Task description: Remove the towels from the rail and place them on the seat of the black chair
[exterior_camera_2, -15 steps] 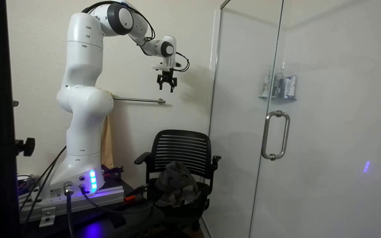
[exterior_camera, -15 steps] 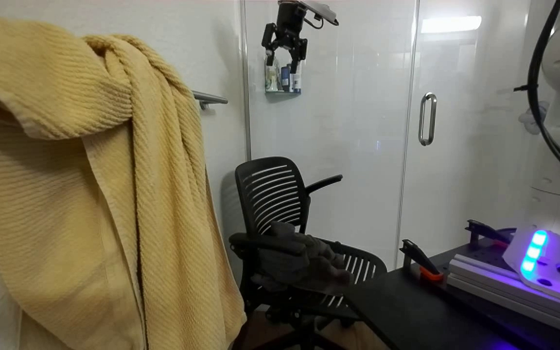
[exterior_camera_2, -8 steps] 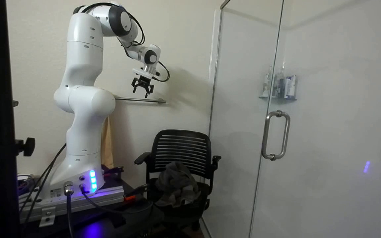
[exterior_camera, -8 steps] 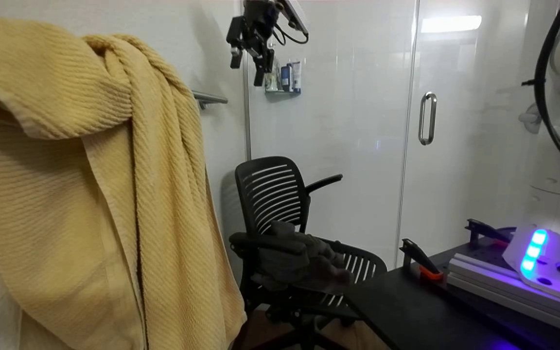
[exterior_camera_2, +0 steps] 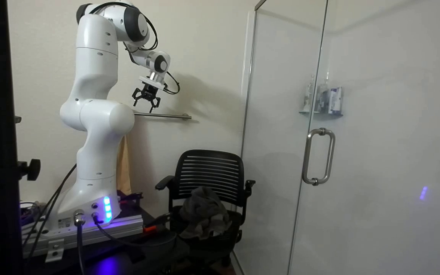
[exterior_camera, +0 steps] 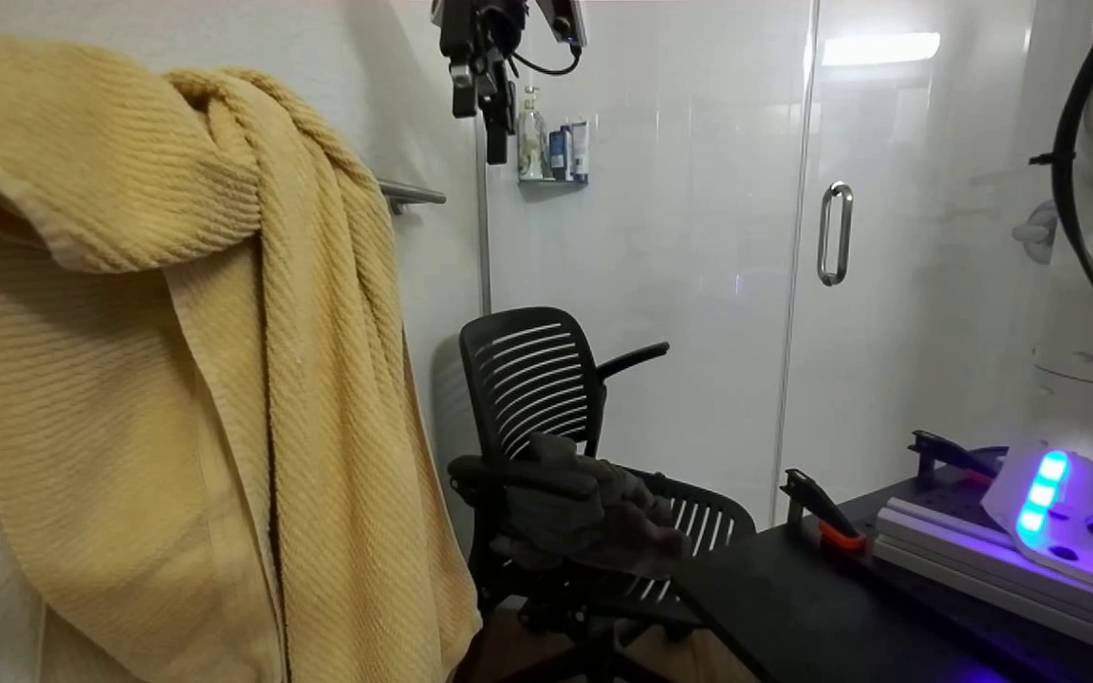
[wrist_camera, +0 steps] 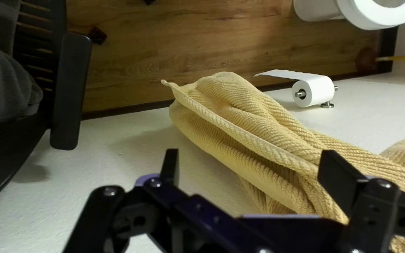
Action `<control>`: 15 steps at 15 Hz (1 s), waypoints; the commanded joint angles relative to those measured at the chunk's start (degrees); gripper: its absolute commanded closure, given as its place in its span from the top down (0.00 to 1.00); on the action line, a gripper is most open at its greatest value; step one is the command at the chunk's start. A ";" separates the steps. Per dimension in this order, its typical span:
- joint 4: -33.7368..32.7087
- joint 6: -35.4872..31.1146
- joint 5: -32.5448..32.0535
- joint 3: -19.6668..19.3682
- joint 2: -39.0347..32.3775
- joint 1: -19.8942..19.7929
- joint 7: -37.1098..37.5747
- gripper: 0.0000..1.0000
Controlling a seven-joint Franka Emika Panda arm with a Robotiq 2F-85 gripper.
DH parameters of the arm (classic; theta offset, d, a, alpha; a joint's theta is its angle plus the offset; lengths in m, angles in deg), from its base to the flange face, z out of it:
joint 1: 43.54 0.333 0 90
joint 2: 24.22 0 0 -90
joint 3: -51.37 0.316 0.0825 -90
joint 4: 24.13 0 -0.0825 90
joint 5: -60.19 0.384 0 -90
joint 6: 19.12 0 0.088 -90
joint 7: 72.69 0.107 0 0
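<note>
Your gripper (wrist_camera: pixel 250 165) hangs tilted, higher than the backrest of your 1 black chair (exterior_camera_2: pixel 209 183), with its 2 fingers (wrist_camera: pixel 170 168) spread wide apart. You can count 1 dark grey towel (exterior_camera_2: pixel 204 215) on the chair's seat, bunched between the 2 armrests (exterior_camera_2: pixel 165 182) and near the backrest. You can count 1 mustard-yellow towel (exterior_camera: pixel 129 370) off the chair, draped over the 1 rail (exterior_camera_2: pixel 162 115), which is fixed to the wall (exterior_camera_2: pixel 220 95) beside the chair and higher than its backrest. The rail's bare end, which you see in both exterior views, is its end nearer the chair. In your wrist view 1 finger overlaps the mustard-yellow towel, and you cannot tell whether they touch; the 1 chair armrest in that view is well apart from the 2 fingers. Near the chair you have 1 black table (exterior_camera: pixel 765 607), which carries 1 white arm (exterior_camera_2: pixel 99 126) and 2 black clamps (exterior_camera: pixel 817 501). Well apart from the chair you see 1 metal door handle (exterior_camera_2: pixel 330 156), and, higher than the chair's backrest, at least 3 containers (exterior_camera: pixel 559 152) on 1 small shelf (exterior_camera: pixel 546 181). On the wall, farther from the chair than the mustard-yellow towel's near edge, your wrist view shows 1 toilet-paper roll (wrist_camera: pixel 318 89) with a loose strip of paper.
</note>
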 commanded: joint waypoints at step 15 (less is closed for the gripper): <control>-2.68 -26.22 -6.65 5.65 -4.47 5.88 5.69 1.00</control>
